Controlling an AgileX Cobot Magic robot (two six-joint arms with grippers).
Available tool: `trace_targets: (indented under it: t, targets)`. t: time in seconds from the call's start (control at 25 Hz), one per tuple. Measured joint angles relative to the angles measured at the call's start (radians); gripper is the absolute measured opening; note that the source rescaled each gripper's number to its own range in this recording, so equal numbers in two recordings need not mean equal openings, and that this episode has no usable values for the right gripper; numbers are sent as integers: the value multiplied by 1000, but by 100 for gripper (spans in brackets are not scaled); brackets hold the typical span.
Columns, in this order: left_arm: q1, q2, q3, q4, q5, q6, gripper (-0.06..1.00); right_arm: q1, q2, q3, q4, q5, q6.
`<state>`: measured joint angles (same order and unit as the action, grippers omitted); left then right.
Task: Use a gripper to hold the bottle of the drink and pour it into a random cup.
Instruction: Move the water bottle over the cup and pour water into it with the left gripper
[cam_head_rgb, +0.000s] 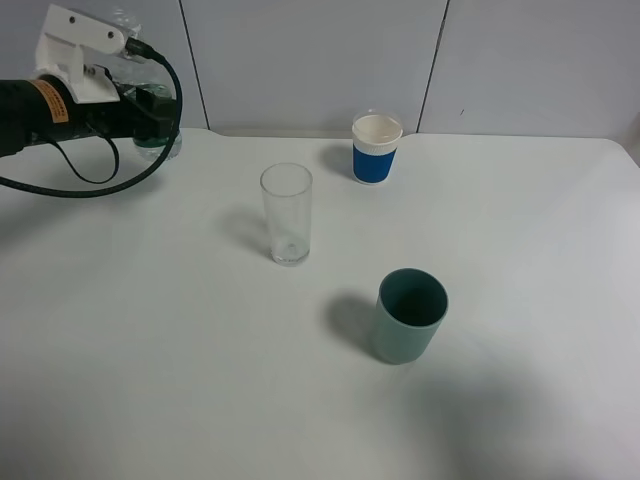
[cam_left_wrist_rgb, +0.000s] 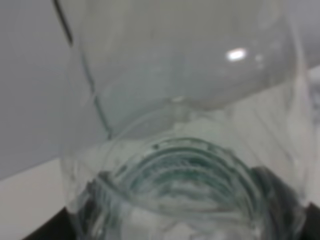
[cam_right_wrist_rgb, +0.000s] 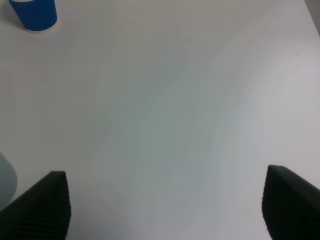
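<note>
My left gripper (cam_head_rgb: 157, 116) is at the table's far left back corner, closed around a clear plastic bottle (cam_head_rgb: 160, 146) that stands about upright. The bottle (cam_left_wrist_rgb: 180, 150) fills the left wrist view, with dark fingers (cam_left_wrist_rgb: 287, 210) at its sides. A tall clear glass (cam_head_rgb: 286, 213) stands mid-table. A blue and white paper cup (cam_head_rgb: 376, 149) is at the back centre and also shows in the right wrist view (cam_right_wrist_rgb: 34, 14). A green cup (cam_head_rgb: 409, 316) stands nearer the front. My right gripper (cam_right_wrist_rgb: 165, 205) is open and empty over bare table, out of the exterior view.
The white table (cam_head_rgb: 150, 350) ends at a grey panelled wall (cam_head_rgb: 310, 60) behind the cups. A black cable (cam_head_rgb: 100, 185) loops under the left arm. A pale rounded edge (cam_right_wrist_rgb: 6, 182) shows at the side of the right wrist view.
</note>
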<state>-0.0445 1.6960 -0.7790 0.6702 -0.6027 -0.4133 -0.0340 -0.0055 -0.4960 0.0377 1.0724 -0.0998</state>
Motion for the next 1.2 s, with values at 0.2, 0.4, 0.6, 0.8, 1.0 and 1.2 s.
trace_targets:
  t: [0.2,0.4,0.6,0.8,1.0,1.2]
  targets:
    - [28,-79,70,-78,52,34,4,0,0,0,0,0,0]
    - [34,-162,152,-181,55,99,4,0,0,0,0,0,0]
    - [34,-233,234,-293,55,143,4,0,0,0,0,0,0]
    - [34,-290,323,-403,55,204,4,0,0,0,0,0,0]
    - [15,-357,395,-426,55,219,4,0,0,0,0,0,0]
    - [-53,-405,438,-457,74,223,4,0,0,0,0,0,0]
